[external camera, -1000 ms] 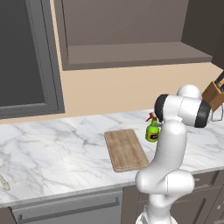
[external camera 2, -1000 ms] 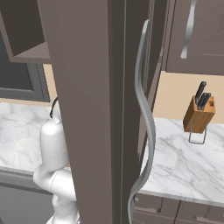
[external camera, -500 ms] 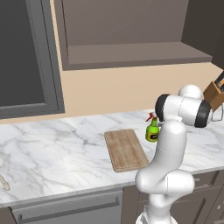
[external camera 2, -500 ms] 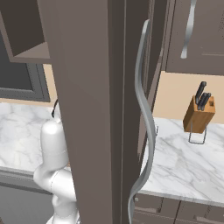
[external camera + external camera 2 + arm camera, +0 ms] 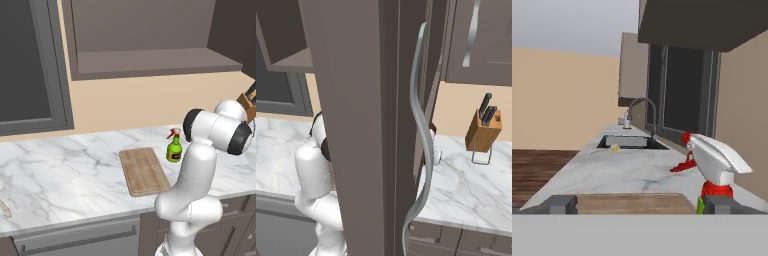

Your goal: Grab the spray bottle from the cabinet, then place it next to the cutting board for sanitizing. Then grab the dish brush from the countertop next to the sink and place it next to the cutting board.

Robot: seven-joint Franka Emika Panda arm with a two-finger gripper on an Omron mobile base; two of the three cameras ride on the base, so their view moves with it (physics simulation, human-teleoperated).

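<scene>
The green spray bottle [image 5: 174, 148] stands upright on the countertop [image 5: 75, 170], just right of the far end of the cutting board [image 5: 144, 171]. In the hand view its white-and-red nozzle [image 5: 714, 161] rises close ahead at the right, behind the right fingertip [image 5: 722, 204]. My gripper [image 5: 641, 204] is open, its tips wide apart with nothing between them, low over the counter to the right of the board [image 5: 632, 202]. Far along the counter a yellowish dish brush [image 5: 615, 148] lies by the sink [image 5: 626, 142]. Its pale handle [image 5: 4, 207] pokes in at the left edge. The open cabinet [image 5: 150, 60] hangs above.
A wooden knife block [image 5: 483, 130] stands on the counter to the right. The opened cabinet door [image 5: 371, 125] with its long metal handle [image 5: 421, 140] looms close in the right base view. A dark framed panel [image 5: 30, 65] sits left of the cabinet. The faucet [image 5: 639, 107] curves over the sink.
</scene>
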